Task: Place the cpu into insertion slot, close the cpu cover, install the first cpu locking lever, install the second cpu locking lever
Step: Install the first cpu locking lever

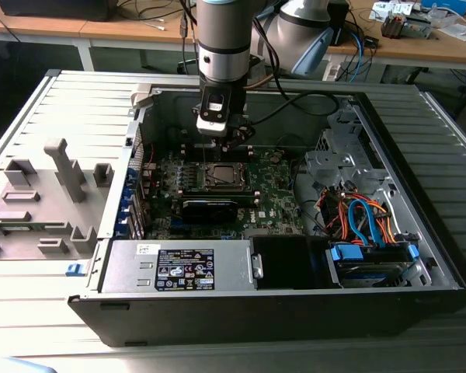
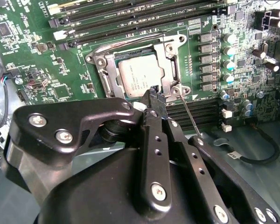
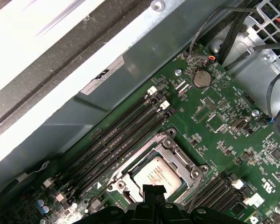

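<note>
Second wrist view shows the cpu [image 2: 141, 77]; exterior view, the whole case [image 1: 279, 315].

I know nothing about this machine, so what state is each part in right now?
cpu cover: closed down flat.
cpu: seated, framed by the cpu cover.
locking lever: sticking out free, not latched down.
gripper: shut, tip at the cpu cover's edge beside the locking lever.
computer case: open, insides exposed.
</note>
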Controlling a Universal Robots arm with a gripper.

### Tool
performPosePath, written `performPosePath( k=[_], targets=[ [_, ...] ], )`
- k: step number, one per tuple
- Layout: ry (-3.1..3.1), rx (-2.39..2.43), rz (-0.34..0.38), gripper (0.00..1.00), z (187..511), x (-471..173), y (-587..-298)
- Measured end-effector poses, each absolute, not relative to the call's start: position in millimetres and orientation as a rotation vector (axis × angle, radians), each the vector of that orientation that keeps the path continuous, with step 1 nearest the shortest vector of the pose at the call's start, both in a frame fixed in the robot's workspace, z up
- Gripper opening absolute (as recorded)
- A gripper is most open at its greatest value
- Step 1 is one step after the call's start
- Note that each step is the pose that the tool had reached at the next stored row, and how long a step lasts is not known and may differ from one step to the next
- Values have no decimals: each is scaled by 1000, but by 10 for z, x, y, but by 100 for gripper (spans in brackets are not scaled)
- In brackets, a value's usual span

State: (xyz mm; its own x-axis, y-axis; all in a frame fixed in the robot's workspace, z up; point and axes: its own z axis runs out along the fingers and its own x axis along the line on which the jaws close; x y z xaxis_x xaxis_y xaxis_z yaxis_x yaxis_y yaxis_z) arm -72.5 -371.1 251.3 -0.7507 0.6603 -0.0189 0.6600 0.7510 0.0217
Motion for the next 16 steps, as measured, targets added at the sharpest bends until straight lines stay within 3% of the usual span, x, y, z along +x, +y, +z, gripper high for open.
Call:
performPosePath(
  k=[16],
  targets=[
    [2925, 1074, 22, 11, 2513, -725, -3711]
  ],
)
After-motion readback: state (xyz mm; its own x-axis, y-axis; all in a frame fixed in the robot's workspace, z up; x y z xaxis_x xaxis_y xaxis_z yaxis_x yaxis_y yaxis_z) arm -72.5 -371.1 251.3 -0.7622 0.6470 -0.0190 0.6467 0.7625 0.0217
